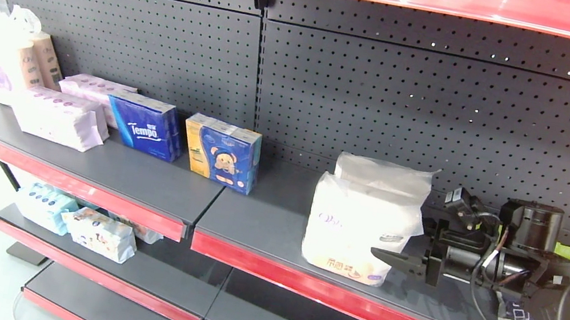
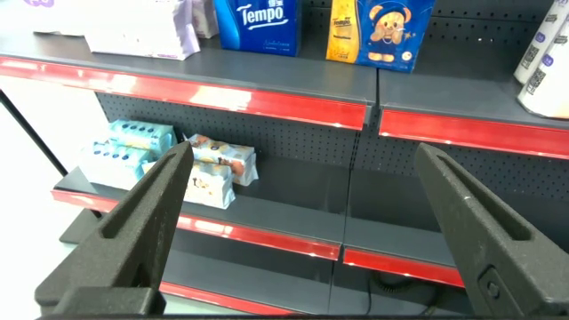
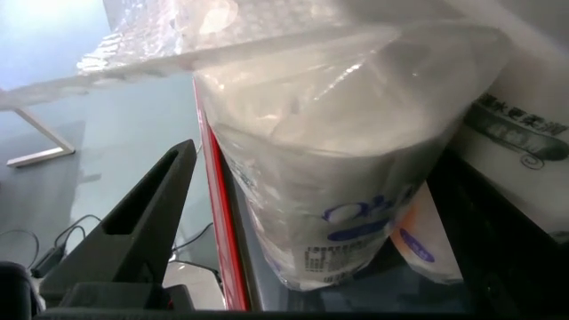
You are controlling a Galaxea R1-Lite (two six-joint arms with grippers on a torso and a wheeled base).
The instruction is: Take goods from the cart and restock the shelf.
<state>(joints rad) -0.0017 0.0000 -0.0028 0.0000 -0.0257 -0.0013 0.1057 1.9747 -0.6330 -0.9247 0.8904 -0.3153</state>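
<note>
Head view: white roll pack (image 1: 361, 225) upright on shelf (image 1: 263, 220), near front edge. Right tool (image 1: 400, 250) spread wide, straddling pack, not squeezing. Placing step looks done. Next: draw straight back without toppling pack, return to cart. Left tool (image 2: 304, 149) spread, empty.

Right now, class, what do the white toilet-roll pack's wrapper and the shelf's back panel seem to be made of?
The toilet-roll pack: thin plastic film, glossy and see-through; it crinkles and catches glare. The back panel: probably painted sheet metal, matt dark grey, with rows of punched holes.
</note>
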